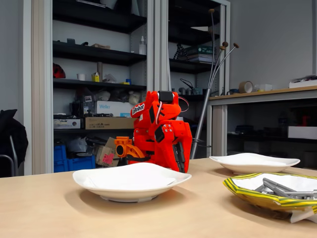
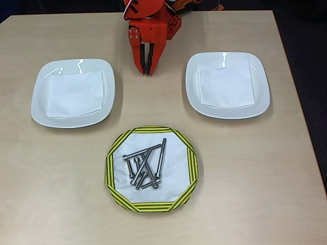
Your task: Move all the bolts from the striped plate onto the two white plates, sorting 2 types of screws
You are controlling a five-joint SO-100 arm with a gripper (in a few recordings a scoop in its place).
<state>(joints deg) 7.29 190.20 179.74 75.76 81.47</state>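
Cluttered shelves (image 1: 94, 74) stand behind the pale bench (image 2: 56, 194). Every one of the bolts (image 2: 145, 166) lies heaped on the striped plate (image 2: 115, 153), below the two white plates (image 2: 41, 97). Between those, the folded orange arm's gripper (image 2: 147, 65) points down, jaws nearly closed, holding nothing.

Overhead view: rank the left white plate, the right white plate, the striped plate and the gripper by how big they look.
1. Left white plate, the biggest.
2. Striped plate, somewhat smaller.
3. Right white plate, smaller still.
4. Gripper, clearly smallest, fingers together.
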